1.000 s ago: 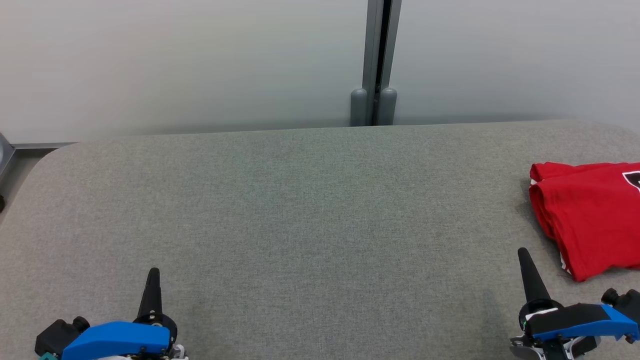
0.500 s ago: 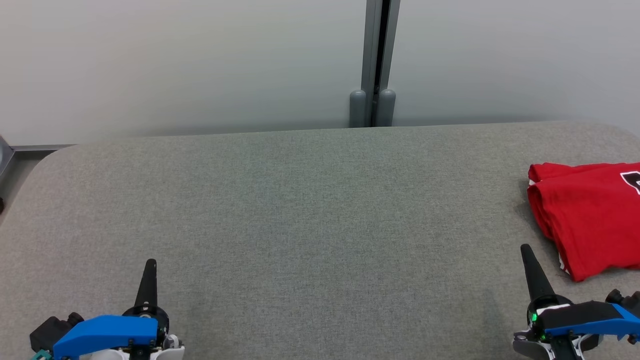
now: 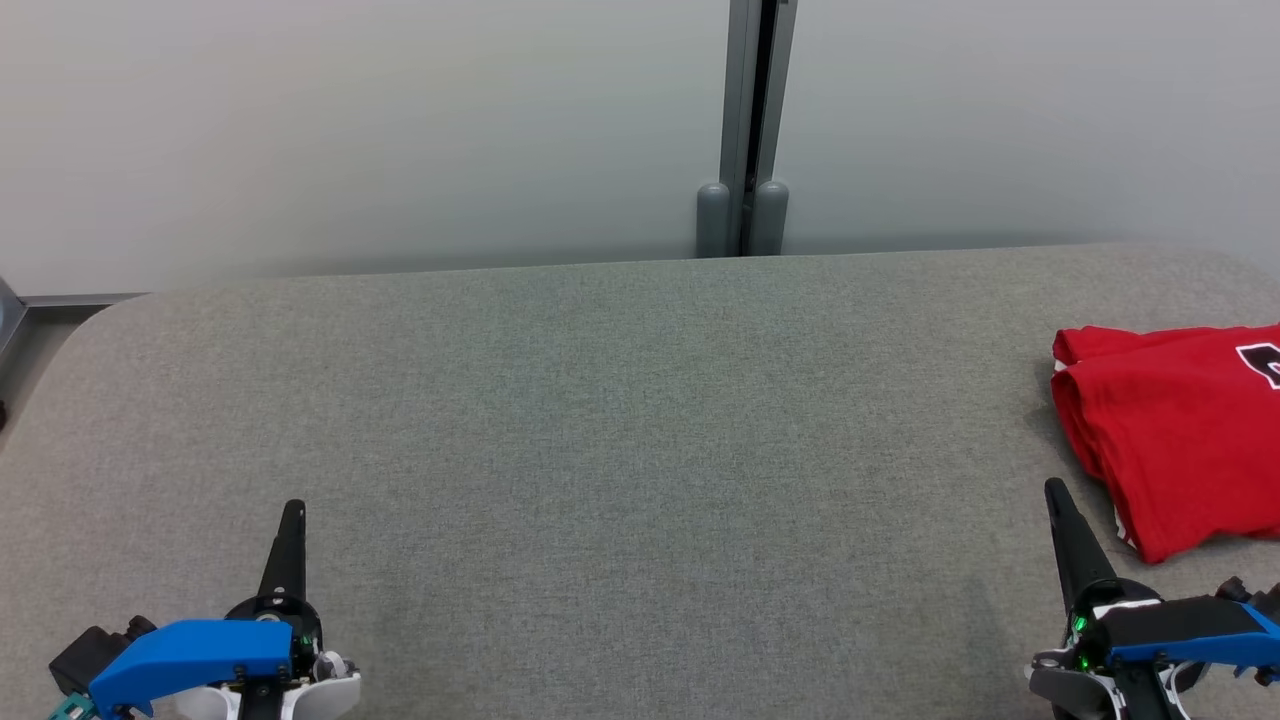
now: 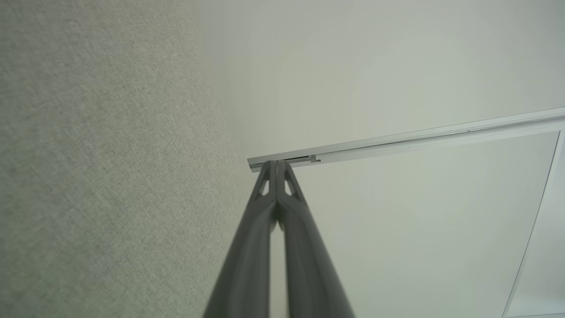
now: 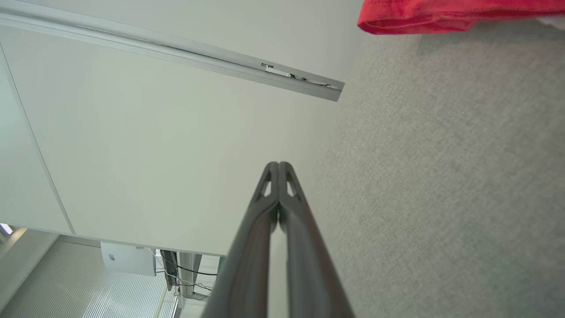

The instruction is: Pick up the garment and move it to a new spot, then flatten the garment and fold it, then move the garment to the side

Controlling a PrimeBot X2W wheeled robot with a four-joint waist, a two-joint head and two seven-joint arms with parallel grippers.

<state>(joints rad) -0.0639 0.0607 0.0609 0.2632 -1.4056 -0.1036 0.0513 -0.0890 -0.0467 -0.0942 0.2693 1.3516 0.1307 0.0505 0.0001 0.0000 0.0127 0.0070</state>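
A folded red garment [image 3: 1180, 435] with a dark and white print lies at the far right of the grey fabric table [image 3: 620, 420], partly cut off by the head view's edge. Its red hem [image 5: 441, 17] also shows along the top of the right wrist view. My right gripper [image 3: 1056, 492] is shut and empty near the front right, just left of the garment's near corner and apart from it. Shut and empty too, my left gripper [image 3: 293, 510] sits at the front left, far from the garment. Both pairs of fingertips [image 4: 277, 164] [image 5: 278, 165] are pressed together.
A pale wall stands behind the table, with a grey vertical post [image 3: 745, 130] at its middle. The table's rounded left corner [image 3: 110, 310] borders a metal ledge. A window with blinds [image 5: 79, 287] shows low in the right wrist view.
Both grippers have risen slightly, their fingertips sitting a little higher in the head view. The garment lies as before.
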